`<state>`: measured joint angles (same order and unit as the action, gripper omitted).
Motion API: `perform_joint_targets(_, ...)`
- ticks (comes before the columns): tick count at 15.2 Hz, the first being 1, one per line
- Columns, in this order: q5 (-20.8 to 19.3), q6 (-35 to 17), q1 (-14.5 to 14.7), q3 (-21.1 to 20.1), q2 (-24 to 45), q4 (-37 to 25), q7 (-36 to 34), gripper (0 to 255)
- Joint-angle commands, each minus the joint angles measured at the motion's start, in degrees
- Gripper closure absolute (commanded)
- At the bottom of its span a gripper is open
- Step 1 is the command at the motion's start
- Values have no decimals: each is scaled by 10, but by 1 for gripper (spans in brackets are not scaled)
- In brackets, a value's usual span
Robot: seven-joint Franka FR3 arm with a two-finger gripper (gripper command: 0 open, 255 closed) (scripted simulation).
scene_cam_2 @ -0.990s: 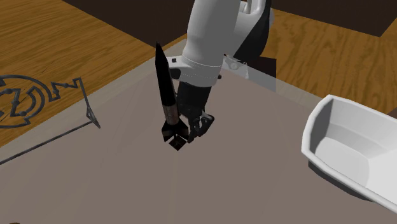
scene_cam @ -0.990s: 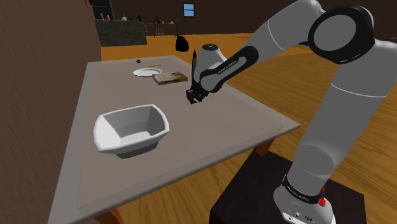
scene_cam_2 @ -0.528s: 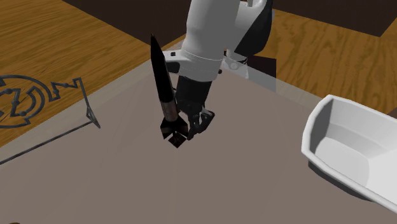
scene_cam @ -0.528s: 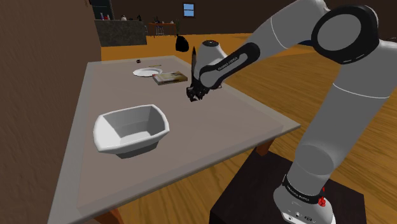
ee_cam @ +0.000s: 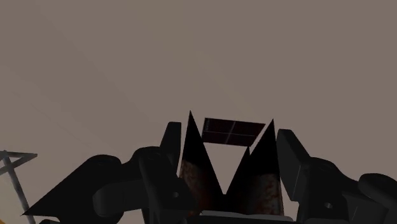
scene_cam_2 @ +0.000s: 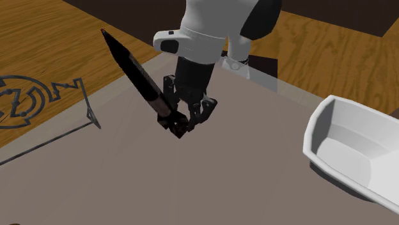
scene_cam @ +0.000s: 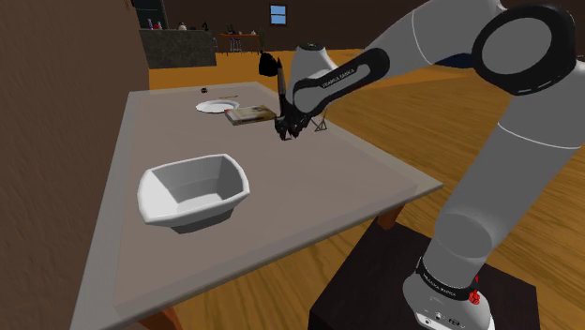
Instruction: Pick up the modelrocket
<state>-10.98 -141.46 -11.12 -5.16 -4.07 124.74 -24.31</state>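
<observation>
over table (scene_cam_2: pixel 128 185) near its edge, end effector (scene_cam_2: pixel 187 123) clasps tilted rocket (scene_cam_2: pixel 140 78)

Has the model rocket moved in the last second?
Yes. Clasped in the gripper, the model rocket has risen slightly above the table and tipped, its nose swinging away from the white bin, toward the second exterior view's left.

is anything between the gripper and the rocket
Nothing visible is. The gripper is shut on the finned end of the rocket, which leans tilted above the table.
</observation>
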Motion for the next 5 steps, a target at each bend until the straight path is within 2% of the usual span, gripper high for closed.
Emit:
perform_joint_targets(1,3,14,1,0,-5,-8,3,255)
perform_joint_targets(5,7,30,1,0,-11,-19,7,255)
